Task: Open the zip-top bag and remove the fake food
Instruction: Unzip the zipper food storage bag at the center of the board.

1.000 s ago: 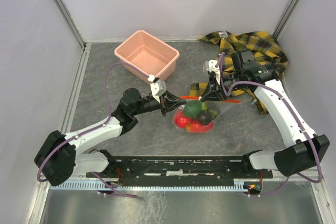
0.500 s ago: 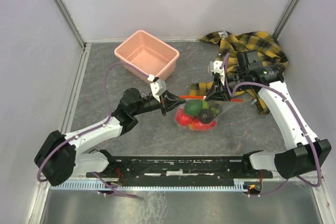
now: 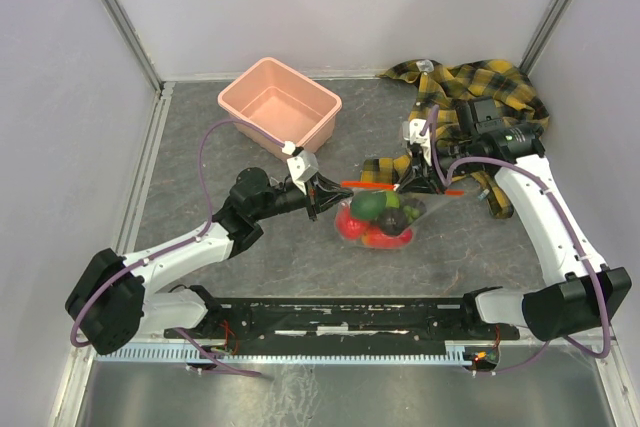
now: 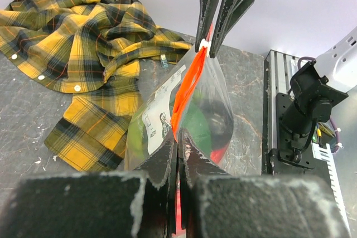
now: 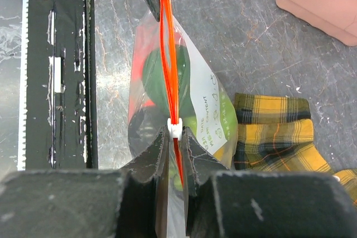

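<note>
Stretching between the 2 grippers over the middle of the grey table [image 3: 200, 162], the zip-top bag [image 3: 412, 211] is held by its orange-red zip strip [image 4: 187, 90], with the fake food [image 3: 375, 219], green, red and dark pieces, bunched in its sagging belly. The left gripper [image 3: 328, 190] is clamped tight on one end of the strip, and the right gripper [image 5: 174, 137] is pinched narrowly partway along it, right at the small white slider [image 5: 174, 128]. The pink tub [image 3: 280, 107] sits behind, well apart from the bag, and the plaid shirt [image 3: 480, 87] lies at the back right, 1 flap just beside the bag.
</note>
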Tool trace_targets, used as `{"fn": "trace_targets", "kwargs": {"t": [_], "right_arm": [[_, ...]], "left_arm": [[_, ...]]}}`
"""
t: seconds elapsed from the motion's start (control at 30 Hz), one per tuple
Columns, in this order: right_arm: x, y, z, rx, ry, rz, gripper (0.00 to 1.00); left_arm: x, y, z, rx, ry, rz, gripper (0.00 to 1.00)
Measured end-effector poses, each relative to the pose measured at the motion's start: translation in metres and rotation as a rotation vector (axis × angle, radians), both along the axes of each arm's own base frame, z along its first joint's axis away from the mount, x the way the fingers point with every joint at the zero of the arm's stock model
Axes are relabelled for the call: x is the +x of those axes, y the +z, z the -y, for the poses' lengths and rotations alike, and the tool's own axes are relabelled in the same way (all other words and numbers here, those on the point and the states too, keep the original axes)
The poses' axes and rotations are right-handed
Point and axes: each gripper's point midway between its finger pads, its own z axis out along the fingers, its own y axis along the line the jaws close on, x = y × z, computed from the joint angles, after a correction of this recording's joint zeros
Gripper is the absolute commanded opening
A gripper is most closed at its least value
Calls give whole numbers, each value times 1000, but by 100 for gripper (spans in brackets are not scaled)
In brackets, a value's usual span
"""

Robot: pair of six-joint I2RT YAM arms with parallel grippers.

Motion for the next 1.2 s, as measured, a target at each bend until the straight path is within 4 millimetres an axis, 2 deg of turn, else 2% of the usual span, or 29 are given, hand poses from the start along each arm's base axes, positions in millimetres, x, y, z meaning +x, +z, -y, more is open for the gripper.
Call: {"fn": "trace_targets", "kwargs": {"t": [1.2], "right_arm": [[-5,-13,27,-71,-29,-21,2]], "left_arm": [[7,-6,-3,29,28,20,3]]}}
